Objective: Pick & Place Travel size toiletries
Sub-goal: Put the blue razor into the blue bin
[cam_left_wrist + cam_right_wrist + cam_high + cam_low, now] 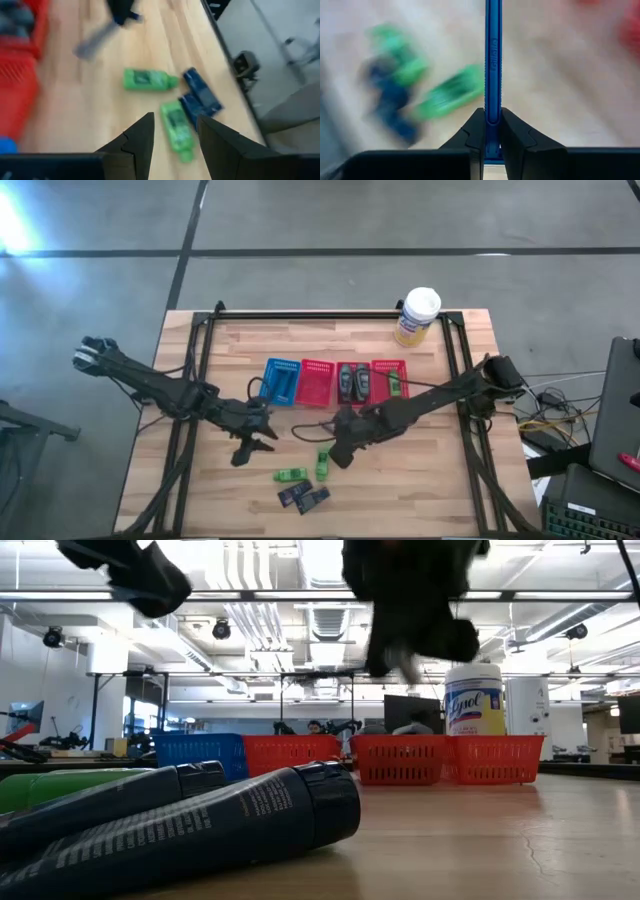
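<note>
Right gripper point(492, 131): fingers clamped on a blue razor point(493, 60), above the counter point(420, 490). Left gripper point(174, 135): fingers parted, empty, over bare table beside two green bottles point(148, 80) and dark blue packets point(201, 91). One red basket held dark items; blue basket point(282, 381) contents unclear.

Grey tiled floor point(350, 215); seemingly strip-lit workshop ceiling point(270, 590).

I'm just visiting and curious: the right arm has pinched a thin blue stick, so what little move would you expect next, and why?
Probably a short carry toward the left pincer, for a handover. The right pincer is shut on a blue razor, held over the table above the green bottles, so the grab looks done. The left pincer hangs open over bare table beside the green bottles, waiting.
</note>
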`<state>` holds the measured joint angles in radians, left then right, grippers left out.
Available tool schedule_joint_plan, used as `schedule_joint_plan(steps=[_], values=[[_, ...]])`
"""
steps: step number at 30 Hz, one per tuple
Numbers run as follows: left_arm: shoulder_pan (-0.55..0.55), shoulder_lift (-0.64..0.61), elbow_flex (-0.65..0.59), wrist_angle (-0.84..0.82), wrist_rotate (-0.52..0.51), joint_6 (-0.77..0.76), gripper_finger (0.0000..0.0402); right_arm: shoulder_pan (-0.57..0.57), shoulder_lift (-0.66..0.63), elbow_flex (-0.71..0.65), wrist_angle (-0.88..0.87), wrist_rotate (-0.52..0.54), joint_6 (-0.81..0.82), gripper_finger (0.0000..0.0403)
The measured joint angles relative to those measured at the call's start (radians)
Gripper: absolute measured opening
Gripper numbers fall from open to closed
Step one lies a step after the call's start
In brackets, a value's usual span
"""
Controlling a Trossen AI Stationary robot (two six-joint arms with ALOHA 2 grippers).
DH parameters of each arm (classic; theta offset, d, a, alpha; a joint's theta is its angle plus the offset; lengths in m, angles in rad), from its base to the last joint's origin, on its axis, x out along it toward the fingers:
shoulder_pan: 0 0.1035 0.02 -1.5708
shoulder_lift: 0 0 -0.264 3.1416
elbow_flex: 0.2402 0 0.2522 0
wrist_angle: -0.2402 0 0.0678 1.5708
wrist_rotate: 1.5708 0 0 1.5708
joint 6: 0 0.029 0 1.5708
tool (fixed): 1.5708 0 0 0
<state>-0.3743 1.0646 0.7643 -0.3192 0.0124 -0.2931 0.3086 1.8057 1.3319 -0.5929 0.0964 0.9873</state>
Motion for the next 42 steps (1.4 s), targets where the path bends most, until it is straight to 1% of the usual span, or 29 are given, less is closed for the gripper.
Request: schedule_joint_plan(steps=[3, 5, 7, 9, 14, 19, 21, 23, 29, 33, 37, 42], values=[[-0.007, 0.016, 0.000, 0.053, -0.086, 0.141, 0.0154, -0.001, -0.028, 0.001, 0.080, -0.142, -0.016, 0.0030], [-0.013, 0.030, 0.005, 0.092, -0.137, 0.226, 0.0156, -0.006, -0.036, 0.001, 0.100, -0.201, -0.006, 0.0030], [-0.020, 0.051, 0.017, 0.092, -0.159, 0.311, 0.0161, -0.011, -0.036, 0.002, 0.104, -0.206, 0.005, 0.0031], [-0.030, 0.078, 0.027, 0.096, -0.168, 0.363, 0.0170, -0.017, -0.036, 0.008, 0.102, -0.206, 0.019, 0.0032], [-0.043, 0.164, 0.054, 0.093, -0.180, 0.450, 0.0213, -0.032, -0.037, 0.044, 0.107, -0.209, 0.034, 0.0032], [-0.054, 0.229, 0.094, 0.106, -0.315, 0.538, 0.0258, -0.045, -0.037, 0.066, 0.105, -0.229, 0.072, 0.0033], [-0.055, 0.246, 0.110, 0.106, -0.355, 0.569, 0.0267, -0.045, -0.037, 0.068, 0.103, -0.246, 0.081, 0.0033], [-0.054, 0.261, 0.127, 0.108, -0.374, 0.594, 0.0269, -0.046, -0.037, 0.068, 0.103, -0.257, 0.091, 0.0033], [-0.054, 0.314, 0.159, 0.167, -0.374, 0.679, 0.0258, -0.051, -0.037, 0.068, 0.124, -0.262, 0.105, 0.0034], [-0.054, 0.352, 0.180, 0.188, -0.366, 0.705, 0.0238, -0.060, -0.037, 0.068, 0.166, -0.266, 0.105, 0.0034], [-0.054, 0.375, 0.199, 0.187, -0.370, 0.711, 0.0202, -0.069, -0.037, 0.068, 0.186, -0.285, 0.106, 0.0034], [-0.053, 0.397, 0.206, 0.195, -0.406, 0.715, 0.0149, -0.066, -0.036, 0.068, 0.187, -0.311, 0.119, 0.0034]])
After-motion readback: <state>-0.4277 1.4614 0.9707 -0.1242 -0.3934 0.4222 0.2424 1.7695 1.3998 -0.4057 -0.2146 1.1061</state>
